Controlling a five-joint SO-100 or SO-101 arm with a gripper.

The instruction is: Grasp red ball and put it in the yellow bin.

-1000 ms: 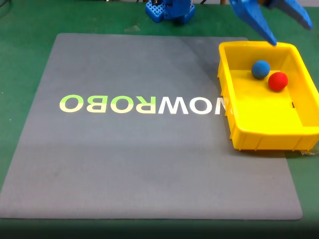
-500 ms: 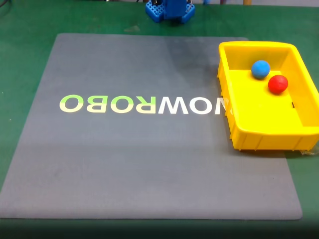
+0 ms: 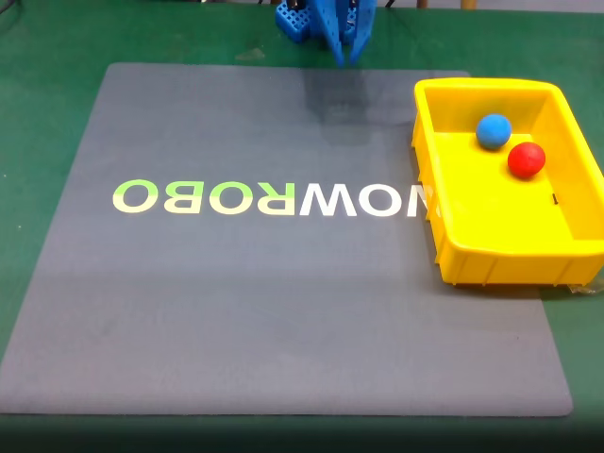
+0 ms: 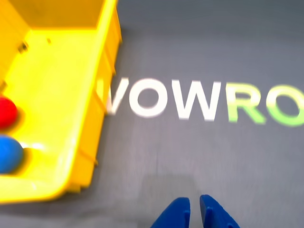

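1. Already resting inside the bright yellow ribbed plastic bin (image 3: 444,179) in the fixed view: small matte red ball (image 3: 527,159), just beside the matte blue ball (image 3: 494,130). Blue end effector (image 3: 343,52) far off, top centre over the grey mat (image 3: 283,311), bin to its right.
2. Seen from the wrist: end effector (image 4: 194,209) fingers nearly pressed together, pinching nothing; red ball (image 4: 6,111) lying far left inside the bin (image 4: 99,109). Task apparently done.

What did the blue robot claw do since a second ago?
The gripper left its spot above the yellow bin, swung left in the fixed view, and now hangs closed near the arm's base. The red ball and blue ball stayed put in the bin.
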